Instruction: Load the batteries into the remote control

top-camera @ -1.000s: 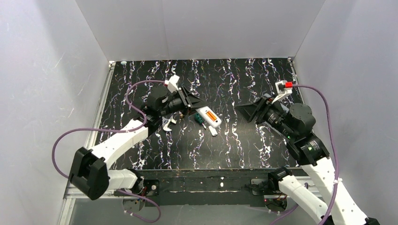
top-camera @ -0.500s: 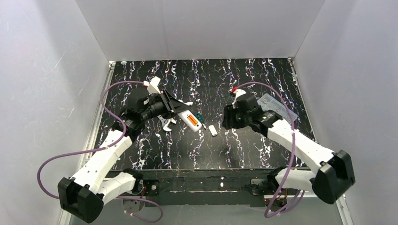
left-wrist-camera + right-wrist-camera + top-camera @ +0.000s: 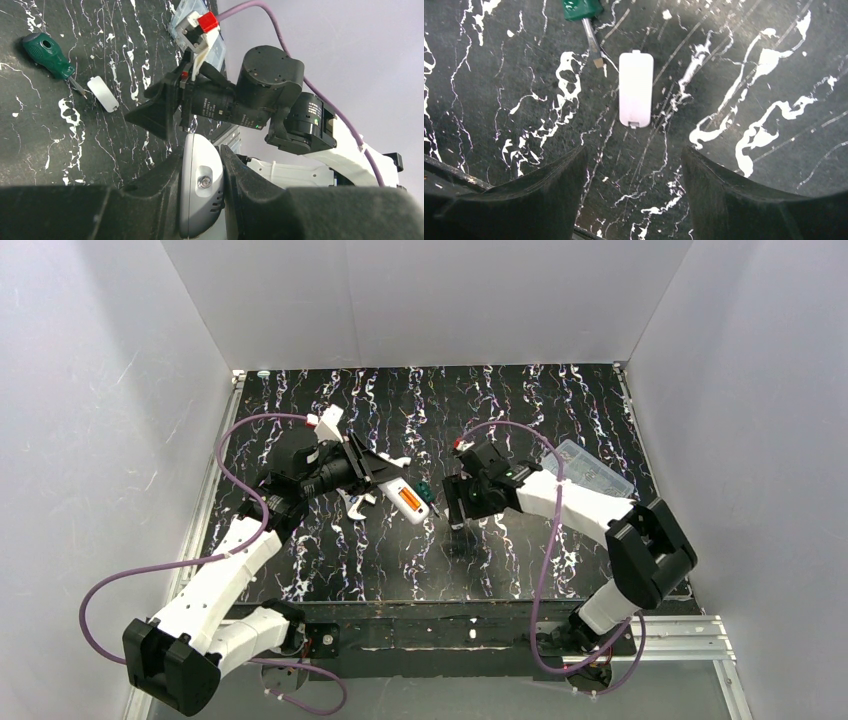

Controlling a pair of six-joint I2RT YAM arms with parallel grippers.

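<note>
Above the worktop (image 3: 560, 420), holding the remote control (image 3: 200, 200) in the tightly closed left claw (image 3: 200, 160), batteries (image 3: 409, 502) seemingly seated; hovering right claw (image 3: 634, 160) wide, empty, over loose cover (image 3: 636, 90). Next: lower, pinch its edges.

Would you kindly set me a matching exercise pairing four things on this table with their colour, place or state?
1. remote control
2. screwdriver
3. loose cover
4. right end effector

A. open, holding nothing
B. green handle
C. clamped in the left end effector
D. white, flat on the table

Pairs: 1-C, 2-B, 3-D, 4-A.
</note>
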